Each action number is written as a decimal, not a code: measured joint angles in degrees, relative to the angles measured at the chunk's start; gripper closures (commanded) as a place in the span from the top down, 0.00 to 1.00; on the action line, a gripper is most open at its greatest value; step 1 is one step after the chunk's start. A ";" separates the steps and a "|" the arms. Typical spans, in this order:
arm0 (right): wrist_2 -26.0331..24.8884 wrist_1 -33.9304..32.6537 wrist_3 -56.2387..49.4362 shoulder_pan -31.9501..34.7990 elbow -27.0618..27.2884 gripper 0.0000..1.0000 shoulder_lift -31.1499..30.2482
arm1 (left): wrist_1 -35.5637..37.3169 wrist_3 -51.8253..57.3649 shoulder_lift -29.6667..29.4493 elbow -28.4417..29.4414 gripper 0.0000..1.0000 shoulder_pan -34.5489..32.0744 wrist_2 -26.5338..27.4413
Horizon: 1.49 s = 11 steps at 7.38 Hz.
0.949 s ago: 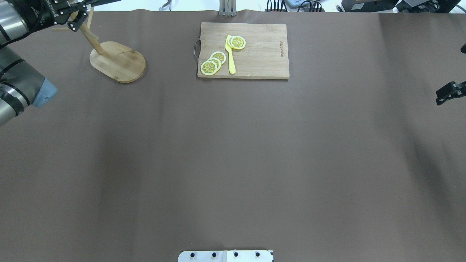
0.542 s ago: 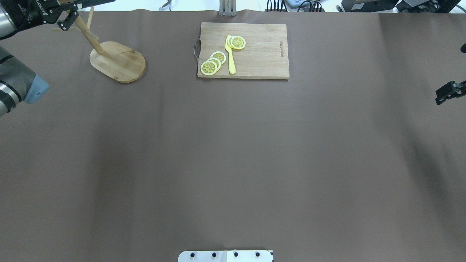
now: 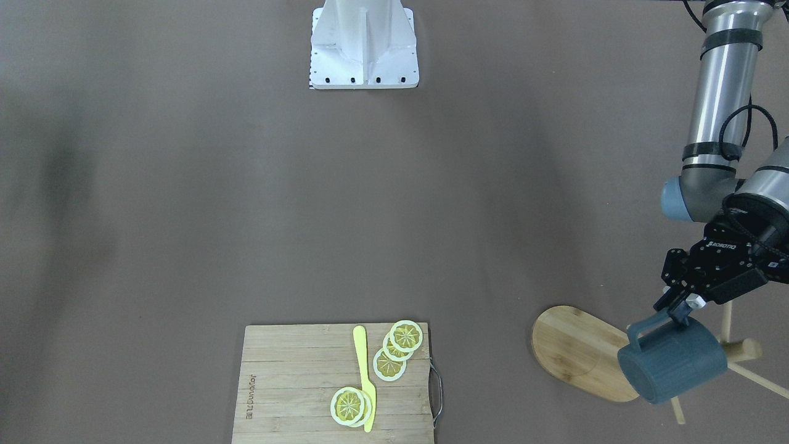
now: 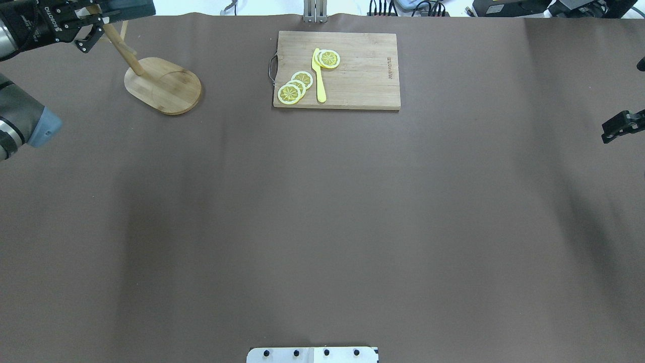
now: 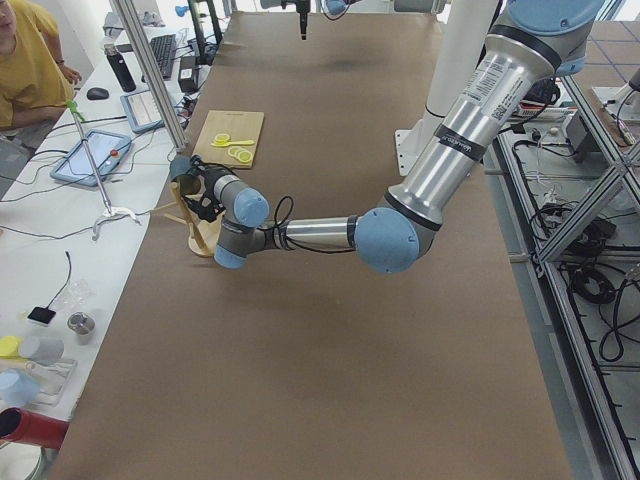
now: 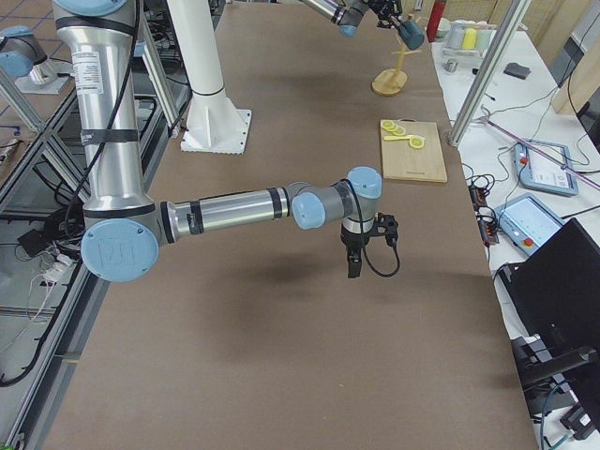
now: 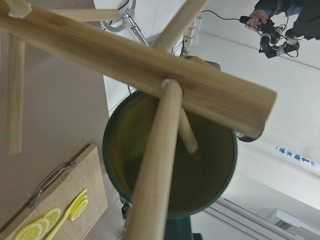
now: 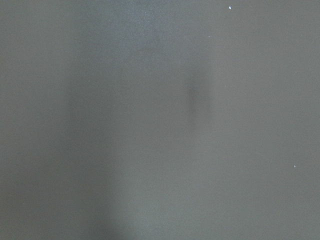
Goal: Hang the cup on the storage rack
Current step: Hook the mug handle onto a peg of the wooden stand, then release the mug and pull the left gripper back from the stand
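Exterior front-facing view: one cup [image 3: 672, 367], a smooth dark blue-grey cylinder with a loop handle, hangs tipped on its side at four o'clock. Its mouth faces the thick round post [image 3: 743, 349] of the one storage rack [image 3: 579, 351], which is pale wood on an oval base. The left gripper [image 3: 678, 313] has its two fingers pinched onto the cup's handle. At six o'clock lies one rectangular plank cutting board [image 3: 290, 382] with a metal handle. On it are five lemon slices [image 3: 407, 336], some overlapping, and one flat yellow knife [image 3: 363, 376].

Overhead exterior view: the left gripper [image 4: 90, 30] and the cup [image 4: 128, 7] are at ten o'clock, over the rack [image 4: 164, 85], and the board [image 4: 352, 75] is at twelve. The right gripper [image 4: 622, 126] pokes in at three o'clock above the matte brown table [image 4: 322, 227]. How far its jaws stand apart I cannot tell.

Exterior left view: the cup [image 5: 183, 167] is at ten o'clock, at the rack's top.

Exterior right view: the right gripper [image 6: 359, 253] points down near the centre, and the cup [image 6: 410, 36] is small and far at one o'clock.

Left wrist-mounted view: the cup's round olive-yellow inside [image 7: 210, 170] fills the middle, behind the post [image 7: 100, 47], which crosses from ten to three o'clock. Five thin round pegs [image 7: 155, 175] show. One runs across the mouth toward six o'clock, but whether it enters the cup I cannot tell.

Right wrist-mounted view: only the dull brown table [image 8: 160, 120] shows.
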 measured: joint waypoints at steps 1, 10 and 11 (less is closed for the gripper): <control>0.02 0.00 0.02 -0.02 0.02 1.00 0.02 | -0.01 -0.36 0.11 0.06 0.00 -0.03 -0.04; 0.12 -0.02 0.19 0.02 1.76 1.00 -0.08 | -0.60 -2.32 1.66 0.07 0.99 -0.98 -0.13; 0.14 -0.01 0.20 0.02 2.06 1.00 -0.19 | -0.62 -2.26 1.82 0.08 0.98 -1.13 -0.16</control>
